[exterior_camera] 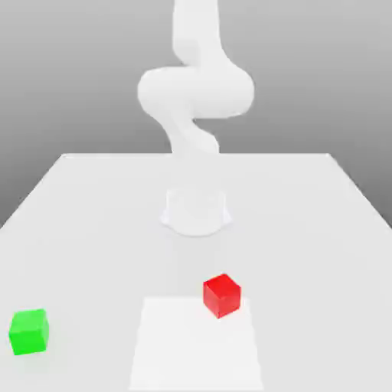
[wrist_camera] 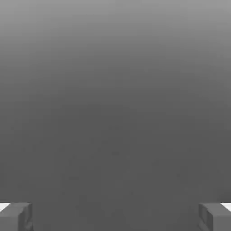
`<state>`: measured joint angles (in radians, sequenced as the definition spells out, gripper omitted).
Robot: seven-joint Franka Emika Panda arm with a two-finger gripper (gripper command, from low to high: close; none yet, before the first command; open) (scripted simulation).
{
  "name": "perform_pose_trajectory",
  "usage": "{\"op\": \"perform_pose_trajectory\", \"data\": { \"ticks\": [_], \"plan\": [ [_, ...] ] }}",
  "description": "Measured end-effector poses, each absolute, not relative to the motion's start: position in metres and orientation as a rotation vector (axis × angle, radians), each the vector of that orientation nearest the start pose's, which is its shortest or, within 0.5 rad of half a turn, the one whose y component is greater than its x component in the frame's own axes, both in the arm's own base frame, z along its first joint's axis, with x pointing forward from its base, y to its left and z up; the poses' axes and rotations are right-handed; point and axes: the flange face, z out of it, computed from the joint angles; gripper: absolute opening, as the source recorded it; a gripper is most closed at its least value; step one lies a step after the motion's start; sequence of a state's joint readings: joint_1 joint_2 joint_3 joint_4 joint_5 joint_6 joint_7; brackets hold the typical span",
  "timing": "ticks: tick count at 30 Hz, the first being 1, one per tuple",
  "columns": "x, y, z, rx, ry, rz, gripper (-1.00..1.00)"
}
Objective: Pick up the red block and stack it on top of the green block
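claw (wrist_camera: 115, 217): fingers spread wide at the hand view's edges, nothing between them, facing grey backdrop, not the table | small red cube block (exterior_camera: 222, 295): free on white table (exterior_camera: 92, 230), away from claw, unapproached | small green cube block (exterior_camera: 29, 331): well apart toward exterior view's left | stage: judged start; wide spread suits approach

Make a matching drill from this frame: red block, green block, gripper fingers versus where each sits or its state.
Things:
1. red block
2. green block
3. gripper fingers

Place or state:
A. near the table's front corner, at the exterior view's left
B. spread wide apart, nothing between them
C. at the far edge of the brighter white patch

Pairs: 1-C, 2-A, 3-B
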<state>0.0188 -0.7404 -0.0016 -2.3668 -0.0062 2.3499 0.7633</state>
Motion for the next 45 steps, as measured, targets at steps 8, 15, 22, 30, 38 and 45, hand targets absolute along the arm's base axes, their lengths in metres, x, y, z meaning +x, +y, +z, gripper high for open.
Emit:
{"op": "perform_pose_trajectory", "data": {
  "ticks": [8,15,22,30,38,45],
  "plan": [
    [0.413,0.029,0.462,-2.842,0.768,-0.606,0.00],
    [0.365,0.044,0.284,-3.056,0.493,-0.205,0.00],
    [0.327,0.048,0.163,-3.122,0.349,-0.003,0.00],
    [0.325,0.048,0.144,-3.123,0.347,0.001,-1.00],
    [0.326,0.048,0.196,-3.123,0.348,0.001,-1.00],
    [0.383,-0.068,0.223,-3.012,0.816,0.010,-1.00]
  ]
}}
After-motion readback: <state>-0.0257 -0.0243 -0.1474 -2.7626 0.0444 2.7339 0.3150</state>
